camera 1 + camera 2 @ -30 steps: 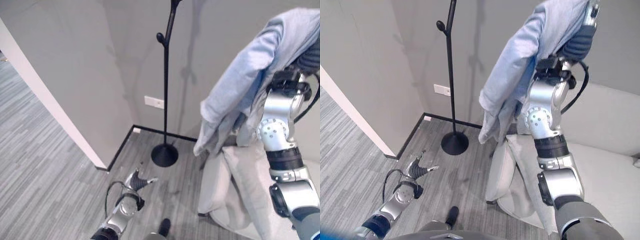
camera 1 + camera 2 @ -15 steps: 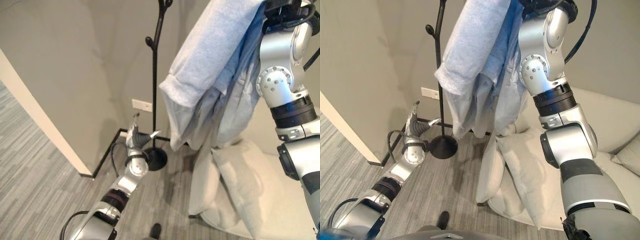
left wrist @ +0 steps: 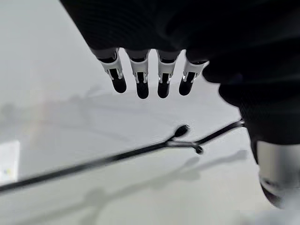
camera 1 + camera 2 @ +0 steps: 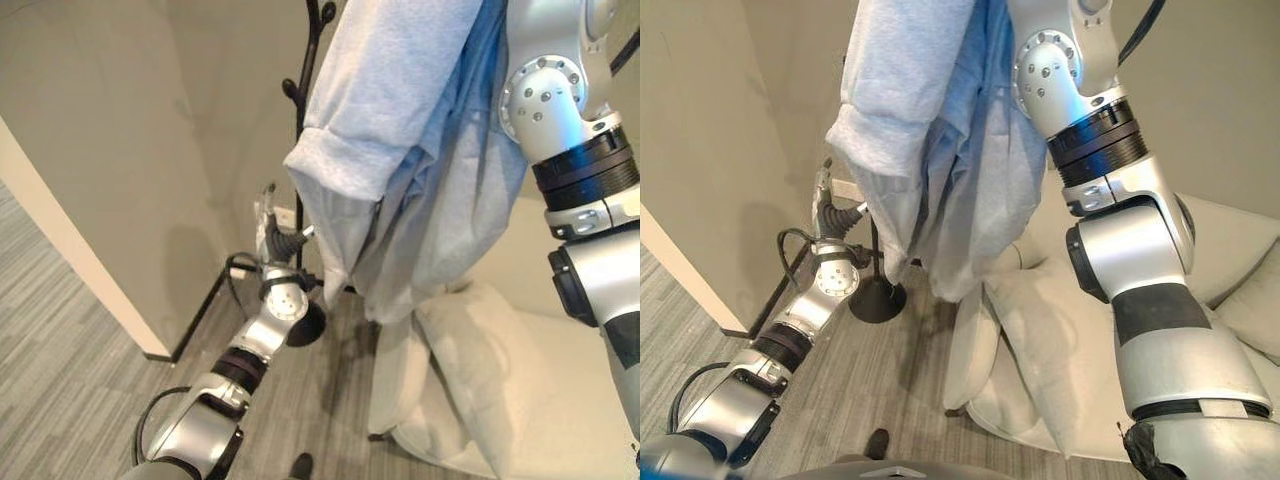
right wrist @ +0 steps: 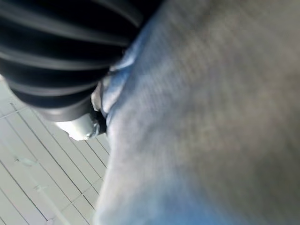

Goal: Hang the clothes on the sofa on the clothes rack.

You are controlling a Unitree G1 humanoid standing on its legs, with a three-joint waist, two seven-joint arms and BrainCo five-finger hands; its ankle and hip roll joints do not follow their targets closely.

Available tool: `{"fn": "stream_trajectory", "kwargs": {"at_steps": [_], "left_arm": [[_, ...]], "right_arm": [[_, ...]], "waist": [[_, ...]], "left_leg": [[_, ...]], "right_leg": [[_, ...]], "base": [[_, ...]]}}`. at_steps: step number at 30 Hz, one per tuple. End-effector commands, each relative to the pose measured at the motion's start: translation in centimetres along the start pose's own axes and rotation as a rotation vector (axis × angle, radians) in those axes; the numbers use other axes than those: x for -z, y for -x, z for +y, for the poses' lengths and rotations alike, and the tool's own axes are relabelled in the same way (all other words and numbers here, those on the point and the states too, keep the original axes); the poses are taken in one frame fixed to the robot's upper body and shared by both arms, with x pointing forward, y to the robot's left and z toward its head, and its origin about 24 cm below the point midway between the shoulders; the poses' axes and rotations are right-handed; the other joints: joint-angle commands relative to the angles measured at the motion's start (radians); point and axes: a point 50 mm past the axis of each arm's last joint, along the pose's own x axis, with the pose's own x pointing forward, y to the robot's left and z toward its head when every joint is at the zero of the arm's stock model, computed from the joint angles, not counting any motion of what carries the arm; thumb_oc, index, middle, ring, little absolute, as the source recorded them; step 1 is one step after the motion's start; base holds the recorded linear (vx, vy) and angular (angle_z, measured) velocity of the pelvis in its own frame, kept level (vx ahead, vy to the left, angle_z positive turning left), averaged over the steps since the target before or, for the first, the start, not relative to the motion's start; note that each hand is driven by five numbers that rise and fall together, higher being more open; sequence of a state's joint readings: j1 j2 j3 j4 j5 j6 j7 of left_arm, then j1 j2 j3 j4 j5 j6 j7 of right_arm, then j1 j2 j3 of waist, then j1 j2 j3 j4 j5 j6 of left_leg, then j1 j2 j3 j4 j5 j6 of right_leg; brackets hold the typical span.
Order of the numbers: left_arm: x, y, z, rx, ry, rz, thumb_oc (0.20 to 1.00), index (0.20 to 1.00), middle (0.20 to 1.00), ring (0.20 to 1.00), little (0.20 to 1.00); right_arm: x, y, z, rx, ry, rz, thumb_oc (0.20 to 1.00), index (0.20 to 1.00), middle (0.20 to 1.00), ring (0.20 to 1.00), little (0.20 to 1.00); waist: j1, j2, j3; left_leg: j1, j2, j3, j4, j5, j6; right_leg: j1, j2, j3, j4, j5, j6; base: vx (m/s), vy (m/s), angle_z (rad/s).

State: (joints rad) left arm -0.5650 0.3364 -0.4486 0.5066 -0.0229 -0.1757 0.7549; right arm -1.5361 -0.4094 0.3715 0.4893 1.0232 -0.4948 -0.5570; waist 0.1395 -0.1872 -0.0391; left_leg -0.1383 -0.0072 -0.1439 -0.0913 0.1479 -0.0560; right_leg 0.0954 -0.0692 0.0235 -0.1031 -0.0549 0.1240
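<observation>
Right arm raised high, carrying the garment (image 4: 400,150): pale blue cloth draped over the upper end of the arm, hanging in long folds to about the level of the cushion (image 4: 470,370) on the sofa (image 4: 1230,250). The right hand (image 5: 70,61) shows as a dark ribbed cover pressed against the cloth; its fingers are buried in the fabric, so I cannot tell whether they grip it. The high carry likely serves to lift the collar end to hook height. Rack (image 4: 300,130): black pole with short knobbed hooks, standing in the corner on a round base, just behind the hanging cloth, partly covered by it. The garment is not yet on any hook. Left hand (image 4: 275,235) raised in front of the pole, fingers (image 3: 140,79) straight and relaxed, holding nothing; its wrist view looks along the pole to a hook. Judgement: the left hand is placed to steady or guide the cloth onto a hook. Risk: the loose sleeve may snag a lower hook.
</observation>
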Motion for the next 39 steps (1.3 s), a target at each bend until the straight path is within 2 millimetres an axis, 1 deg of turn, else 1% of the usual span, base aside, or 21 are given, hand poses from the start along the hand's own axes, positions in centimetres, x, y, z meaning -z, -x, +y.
{"fn": "stream_trajectory", "kwargs": {"at_steps": [1, 4, 6, 11, 12, 13, 19, 22, 23, 24, 25, 26, 28, 29, 30, 31, 32, 34, 35, 36, 39], "left_arm": [[-1.5, 0.5, -3.8, 0.148, 0.047, -0.044, 1.0, 1.0, 1.0, 1.0, 1.0], [-2.7, 1.7, -7.3, 0.274, 0.164, 0.01, 1.0, 1.0, 1.0, 1.0, 1.0], [-3.9, 2.7, -9.4, 0.358, 0.333, 0.07, 1.0, 1.0, 1.0, 1.0, 1.0], [-6.5, 4.3, -11.3, 0.485, 0.617, 0.126, 1.0, 1.0, 1.0, 1.0, 1.0], [-6.7, 4.7, -11.5, 0.51, 0.652, 0.134, 0.793, 0.793, 0.793, 0.793, 0.793], [-6.9, 4.9, -11.5, 0.531, 0.674, 0.129, 0.2, 0.2, 0.2, 0.2, 0.2], [-6.0, 5.1, -10.3, 0.53, 0.705, 0.153, 0.2, 0.2, 0.2, 0.2, 0.2], [-5.2, 4.5, -8.3, 0.471, 0.667, 0.121, 0.2, 0.2, 0.2, 0.2, 0.2], [-4.9, 3.8, -6.7, 0.413, 0.646, 0.088, 0.2, 0.2, 0.2, 0.2, 0.2], [-4.9, 3.9, -6.6, 0.413, 0.645, 0.091, 0.2, 0.2, 0.2, 0.2, 0.2], [-4.5, 3.3, -4.5, 0.335, 0.604, 0.047, 0.2, 0.2, 0.2, 0.2, 0.2], [-4.5, 3.3, -4.5, 0.335, 0.604, 0.048, 0.2, 0.2, 0.2, 0.2, 0.2], [-4.4, 2.5, -2.3, 0.244, 0.55, -0.006, 0.2, 0.2, 0.2, 0.2, 0.2], [-4.4, 2.5, -2.3, 0.244, 0.549, -0.004, 0.2, 0.2, 0.2, 0.2, 0.2], [-4.5, 1.6, 0.4, 0.131, 0.434, -0.086, 0.2, 0.2, 0.2, 0.2, 0.2], [-4.6, 1.2, 1.6, 0.083, 0.382, -0.123, 0.2, 0.2, 0.2, 0.2, 0.2], [-4.6, 1.2, 1.6, 0.083, 0.38, -0.122, 0.2, 0.2, 0.2, 0.2, 0.2], [-6.5, -0.8, 6.7, -0.133, 0.177, -0.303, 0.2, 0.2, 0.2, 0.2, 0.2], [-6.5, -0.8, 6.7, -0.134, 0.175, -0.303, 0.2, 0.2, 0.2, 0.2, 0.2], [-8.1, -1.7, 9.1, -0.244, 0.086, -0.405, 0.2, 0.2, 0.2, 0.2, 0.2], [-11.2, -2.9, 12.6, -0.41, -0.066, -0.596, 0.2, 0.2, 0.2, 0.2, 0.2]], "right_arm": [[-0.8, -0.8, 1.8, -0.029, -0.043, -0.054, 0.2, 0.2, 0.2, 0.2, 0.2], [0.2, -0.4, 2.5, -0.023, -0.065, -0.016, 0.2, 0.2, 0.2, 0.2, 0.2], [1.1, -0.1, 2.9, -0.014, -0.076, 0.022, 0.2, 0.2, 0.2, 0.2, 0.2], [2.9, 0.7, 3.1, 0.017, -0.085, 0.096, 0.2, 0.2, 0.2, 0.2, 0.2], [3.1, 0.8, 3.0, 0.021, -0.082, 0.107, 0.2, 0.2, 0.2, 0.2, 0.2], [3.4, 1.0, 2.8, 0.025, -0.077, 0.118, 0.2, 0.2, 0.2, 0.2, 0.2], [3.4, 1.4, 1.6, 0.027, -0.04, 0.122, 0.2, 0.2, 0.2, 0.2, 0.2], [2.4, 1.7, 0.5, 0.0, -0.003, 0.082, 0.2, 0.2, 0.2, 0.2, 0.2], [1.6, 1.9, -0.4, -0.026, 0.03, 0.053, 0.2, 0.2, 0.2, 0.2, 0.2], [1.6, 2.0, -0.5, -0.024, 0.031, 0.054, 0.2, 0.2, 0.2, 0.2, 0.2], [0.5, 2.5, -1.5, -0.051, 0.068, 0.018, 0.2, 0.2, 0.2, 0.2, 0.2], [0.6, 2.6, -1.5, -0.05, 0.068, 0.019, 0.2, 0.2, 0.2, 0.2, 0.2], [-0.4, 3.1, -2.8, -0.078, 0.115, -0.009, 0.2, 0.2, 0.2, 0.2, 0.2], [-0.4, 3.2, -2.8, -0.077, 0.116, -0.008, 0.2, 0.2, 0.2, 0.2, 0.2], [-1.6, 3.8, -3.9, -0.109, 0.165, -0.042, 0.2, 0.2, 0.2, 0.2, 0.2], [-2.1, 4.1, -4.3, -0.129, 0.187, -0.052, 0.2, 0.2, 0.2, 0.2, 0.2], [-2.1, 4.1, -4.4, -0.129, 0.188, -0.051, 0.2, 0.2, 0.2, 0.2, 0.2], [-3.6, 5.1, -5.3, -0.196, 0.252, -0.083, 0.2, 0.2, 0.2, 0.2, 0.2], [-3.6, 5.1, -5.3, -0.195, 0.252, -0.082, 0.2, 0.2, 0.2, 0.2, 0.2], [-3.8, 5.5, -5.6, -0.222, 0.269, -0.082, 0.2, 0.2, 0.2, 0.2, 0.2], [-3.9, 6.4, -5.7, -0.3, 0.294, -0.06, 0.2, 0.2, 0.2, 0.2, 0.2]], "waist": [[0.0, 0.012, -0.12], [-0.015, 0.016, -0.117], [-0.026, 0.022, -0.114], [-0.036, 0.034, -0.107], [-0.036, 0.036, -0.105], [-0.036, 0.037, -0.104], [-0.033, 0.043, -0.097], [-0.026, 0.047, -0.092], [-0.019, 0.05, -0.086], [-0.019, 0.049, -0.088], [-0.012, 0.051, -0.083], [-0.012, 0.051, -0.084], [-0.005, 0.054, -0.079], [-0.005, 0.054, -0.08], [0.002, 0.055, -0.077], [0.005, 0.057, -0.075], [0.005, 0.057, -0.075], [0.012, 0.063, -0.074], [0.012, 0.063, -0.074], [0.014, 0.065, -0.075], [0.012, 0.069, -0.081]], "left_leg": [[-0.038, 0.058, -0.025, 0.004, -0.069, -0.085], [-0.039, 0.057, -0.026, 0.004, -0.066, -0.084], [-0.042, 0.058, -0.025, 0.004, -0.065, -0.083], [-0.038, 0.059, -0.021, 0.004, -0.069, -0.08], [-0.037, 0.059, -0.021, 0.004, -0.07, -0.079], [-0.036, 0.059, -0.021, 0.004, -0.071, -0.078], [-0.031, 0.059, -0.018, 0.004, -0.072, -0.075], [-0.03, 0.058, -0.021, 0.004, -0.071, -0.074], [-0.03, 0.057, -0.022, 0.004, -0.07, -0.073], [-0.029, 0.057, -0.022, 0.004, -0.07, -0.073], [-0.029, 0.055, -0.025, 0.004, -0.07, -0.073], [-0.029, 0.055, -0.025, 0.004, -0.07, -0.073], [-0.03, 0.054, -0.028, 0.004, -0.068, -0.072], [-0.029, 0.054, -0.028, 0.004, -0.069, -0.072], [-0.028, 0.053, -0.027, 0.004, -0.068, -0.073], [-0.028, 0.053, -0.026, 0.004, -0.068, -0.074], [-0.028, 0.053, -0.026, 0.004, -0.068, -0.074], [-0.027, 0.052, -0.024, 0.004, -0.071, -0.075], [-0.027, 0.052, -0.024, 0.004, -0.071, -0.075], [-0.026, 0.052, -0.023, 0.004, -0.073, -0.075], [-0.024, 0.055, -0.016, 0.004, -0.078, -0.076]], "right_leg": [[-0.019, -0.018, -0.075, 0.016, -0.01, 0.02], [-0.019, -0.017, -0.072, 0.016, -0.008, 0.019], [-0.021, -0.017, -0.068, 0.016, -0.006, 0.018], [-0.023, -0.016, -0.056, 0.016, -0.001, 0.016], [-0.023, -0.015, -0.054, 0.016, 0.0, 0.015], [-0.023, -0.015, -0.051, 0.016, 0.0, 0.014], [-0.019, -0.014, -0.041, 0.016, 0.0, 0.013], [-0.018, -0.015, -0.043, 0.016, -0.001, 0.013], [-0.017, -0.016, -0.047, 0.016, -0.002, 0.014], [-0.016, -0.016, -0.047, 0.016, -0.002, 0.014], [-0.014, -0.016, -0.052, 0.016, -0.004, 0.014], [-0.014, -0.016, -0.052, 0.016, -0.005, 0.014], [-0.012, -0.017, -0.057, 0.016, -0.007, 0.014], [-0.011, -0.017, -0.057, 0.016, -0.007, 0.014], [-0.008, -0.018, -0.063, 0.016, -0.01, 0.014], [-0.007, -0.019, -0.066, 0.016, -0.01, 0.015], [-0.006, -0.02, -0.066, 0.016, -0.01, 0.015], [-0.006, -0.023, -0.076, 0.016, -0.014, 0.018], [-0.006, -0.023, -0.076, 0.016, -0.015, 0.018], [-0.004, -0.024, -0.079, 0.016, -0.017, 0.019], [-0.003, -0.029, -0.081, 0.016, -0.019, 0.023]], "base": [[0.0, 0.0, 0.0], [0.0, 0.0, 0.0], [0.0, 0.0, 0.0], [0.0, -0.008, -0.06], [0.01, -0.012, -0.08], [0.01, -0.012, -0.05], [0.01, -0.007, -0.06], [0.01, -0.004, -0.03], [0.0, 0.0, 0.0], [0.0, 0.0, 0.0], [0.0, 0.0, 0.0], [0.02, -0.009, 0.03], [0.02, -0.004, 0.05], [0.03, -0.006, 0.07], [0.03, -0.004, 0.04], [0.03, -0.004, 0.04], [0.02, 0.001, 0.05], [0.04, 0.006, 0.06], [0.04, 0.012, 0.06], [0.03, 0.012, 0.07], [0.04, 0.021, 0.06]]}}
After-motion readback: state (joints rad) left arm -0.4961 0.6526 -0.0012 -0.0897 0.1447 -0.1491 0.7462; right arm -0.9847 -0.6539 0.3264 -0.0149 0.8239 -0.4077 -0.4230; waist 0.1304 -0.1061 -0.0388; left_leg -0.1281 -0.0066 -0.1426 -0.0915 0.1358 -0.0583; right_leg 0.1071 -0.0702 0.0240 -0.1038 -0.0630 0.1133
